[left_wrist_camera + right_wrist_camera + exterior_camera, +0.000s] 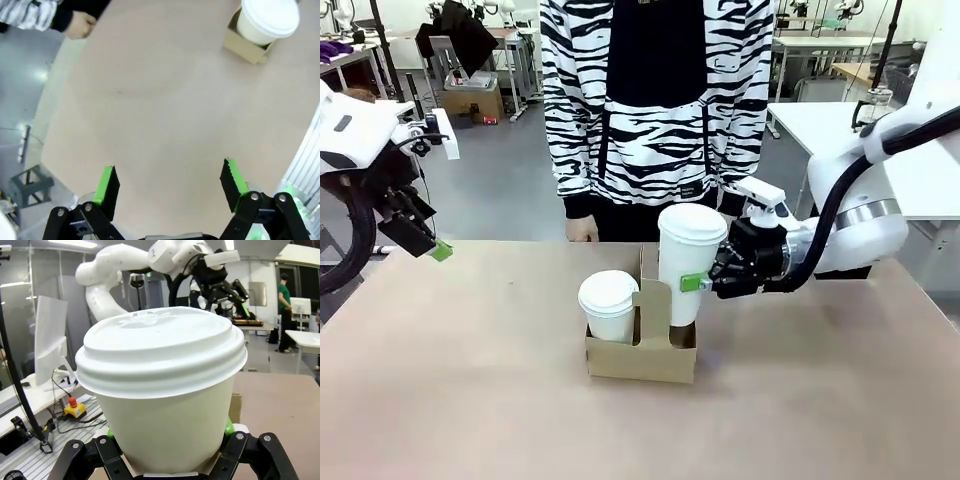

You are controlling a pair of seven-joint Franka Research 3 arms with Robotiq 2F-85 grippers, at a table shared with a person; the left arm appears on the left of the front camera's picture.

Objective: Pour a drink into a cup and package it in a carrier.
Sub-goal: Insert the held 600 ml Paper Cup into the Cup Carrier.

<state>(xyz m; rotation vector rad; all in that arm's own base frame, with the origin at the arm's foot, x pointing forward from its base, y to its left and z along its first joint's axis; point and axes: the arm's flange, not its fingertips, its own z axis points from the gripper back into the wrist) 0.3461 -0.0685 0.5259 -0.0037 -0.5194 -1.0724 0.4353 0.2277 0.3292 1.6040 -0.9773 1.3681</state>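
right gripper (695,282): pinching the tall lidded white cup (690,255) at mid-height | tall lidded white cup: base at the rim of the cardboard carrier (640,362), right slot | left slot: shorter lidded cup (608,302) | left gripper (169,170): spread wide, empty, above the table (470,385)

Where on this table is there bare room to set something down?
Free: the table left of the carrier, out to the left gripper, and the near strip before it. Crowded: the middle, where the right gripper holds the tall cup beside the short cup.
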